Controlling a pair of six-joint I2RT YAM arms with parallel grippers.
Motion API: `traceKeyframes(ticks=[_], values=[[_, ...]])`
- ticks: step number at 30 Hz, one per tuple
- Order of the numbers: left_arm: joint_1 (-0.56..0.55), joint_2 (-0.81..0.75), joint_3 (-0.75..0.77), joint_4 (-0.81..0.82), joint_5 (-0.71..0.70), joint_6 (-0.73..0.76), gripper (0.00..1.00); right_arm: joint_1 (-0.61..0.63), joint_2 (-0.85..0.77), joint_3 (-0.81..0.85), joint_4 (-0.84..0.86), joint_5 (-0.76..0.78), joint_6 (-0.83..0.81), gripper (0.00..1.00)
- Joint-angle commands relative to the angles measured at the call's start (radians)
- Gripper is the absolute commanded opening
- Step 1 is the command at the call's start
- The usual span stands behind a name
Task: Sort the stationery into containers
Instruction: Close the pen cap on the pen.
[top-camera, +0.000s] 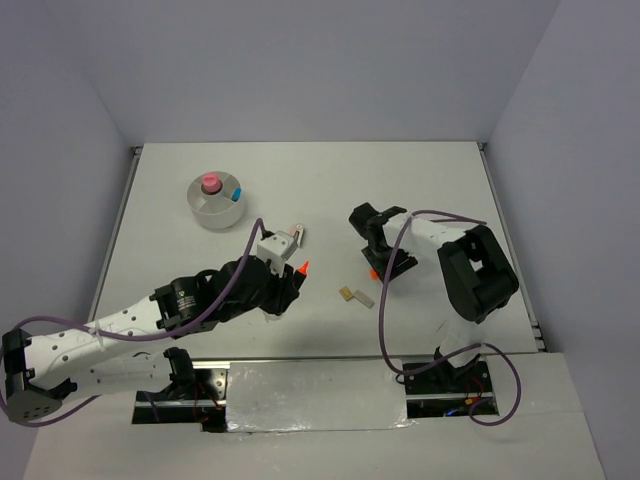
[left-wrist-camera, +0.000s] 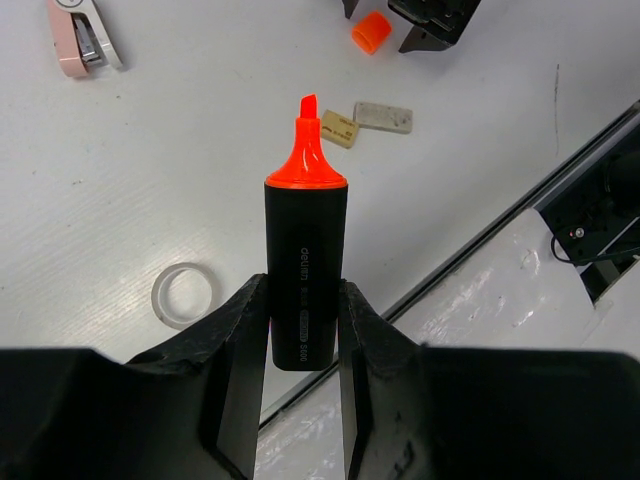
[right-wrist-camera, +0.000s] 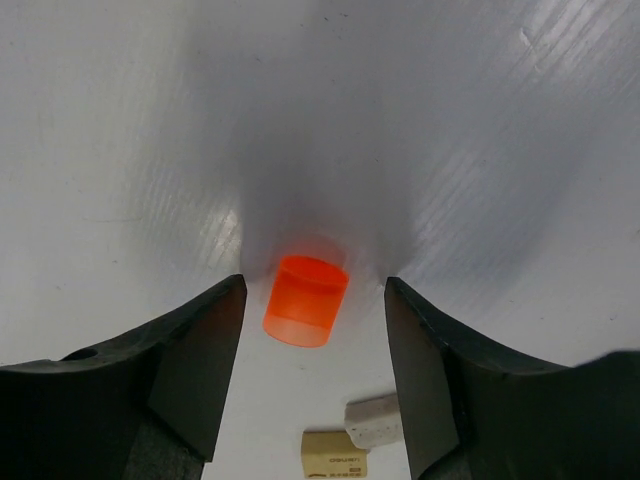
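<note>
- Top view: the round dish (top-camera: 217, 207) sits near the table's (top-camera: 430, 180) far left corner, holding a pink cylinder (top-camera: 210, 182) and a blue piece (top-camera: 238, 191).
- Left wrist: the left gripper (left-wrist-camera: 300, 290) clamps a black highlighter (left-wrist-camera: 305, 240) with its orange nib bare. The barrel reads "deli"; the rest is too small to read.
- Right wrist: the right gripper (right-wrist-camera: 315, 285) stands partly open, its 2 jaws straddling the orange cap (right-wrist-camera: 305, 300) on the table without touching it.

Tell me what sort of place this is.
Probably a robotics lab test cell: a white table boxed by plain walls, left arm and right arm bolted at its near edge, an uncapped orange highlighter as prop.
</note>
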Motion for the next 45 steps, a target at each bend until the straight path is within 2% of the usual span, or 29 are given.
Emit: traceKeyframes(ticks=[1,5,10,14,18,19,21,22,25,27,29,32,34,35,38,40,42,45], values=[[-0.005,-0.014,0.019,0.004,0.018,0.046,0.00,0.024,0.006,-0.008,-0.022,0.023,0.061,0.65],[-0.005,-0.003,0.027,0.009,0.024,0.064,0.00,0.037,0.026,-0.032,0.031,0.017,0.056,0.48],[-0.005,0.000,0.036,0.006,0.023,0.079,0.00,0.038,0.020,-0.087,0.097,0.029,0.033,0.38],[-0.005,-0.014,0.039,0.001,0.020,0.067,0.00,0.038,-0.054,-0.141,0.261,0.052,-0.071,0.33],[-0.005,-0.040,0.045,0.019,0.073,0.044,0.00,0.023,-0.203,-0.148,0.490,0.029,-0.339,0.30],[-0.003,-0.047,0.048,0.042,0.114,0.044,0.00,0.018,-0.270,-0.137,0.569,0.014,-0.463,0.30],[-0.002,-0.052,0.056,0.067,0.159,0.033,0.00,0.014,-0.342,-0.109,0.657,-0.072,-0.594,0.30],[0.000,-0.057,0.067,0.104,0.185,0.030,0.00,0.008,-0.379,-0.101,0.703,-0.121,-0.723,0.30],[0.015,-0.066,0.091,0.220,0.308,0.001,0.00,0.003,-0.508,-0.048,0.847,-0.314,-0.888,0.30],[0.038,-0.072,0.096,0.303,0.430,-0.046,0.00,-0.008,-0.582,0.007,0.871,-0.455,-0.958,0.30],[0.072,-0.076,0.068,0.474,0.563,-0.118,0.00,-0.012,-0.626,0.070,0.914,-0.540,-0.985,0.30],[0.125,-0.070,0.021,0.744,0.683,-0.246,0.00,-0.015,-0.668,0.127,0.964,-0.670,-0.992,0.30],[0.158,-0.047,-0.004,0.875,0.776,-0.348,0.00,-0.026,-0.682,0.145,1.045,-0.800,-0.972,0.30],[0.196,-0.031,-0.028,1.006,0.837,-0.382,0.00,-0.035,-0.682,0.155,1.097,-0.907,-0.938,0.30],[0.280,0.009,-0.073,1.233,0.908,-0.506,0.00,-0.035,-0.671,0.184,1.142,-1.017,-0.869,0.30],[0.305,0.032,-0.068,1.261,0.952,-0.514,0.00,-0.035,-0.675,0.178,1.181,-1.071,-0.841,0.31],[0.307,0.049,-0.032,1.210,0.965,-0.484,0.00,-0.035,-0.686,0.170,1.188,-1.085,-0.837,0.31],[0.316,0.057,-0.027,1.222,0.960,-0.471,0.00,-0.032,-0.694,0.117,1.300,-1.167,-0.777,0.31]])
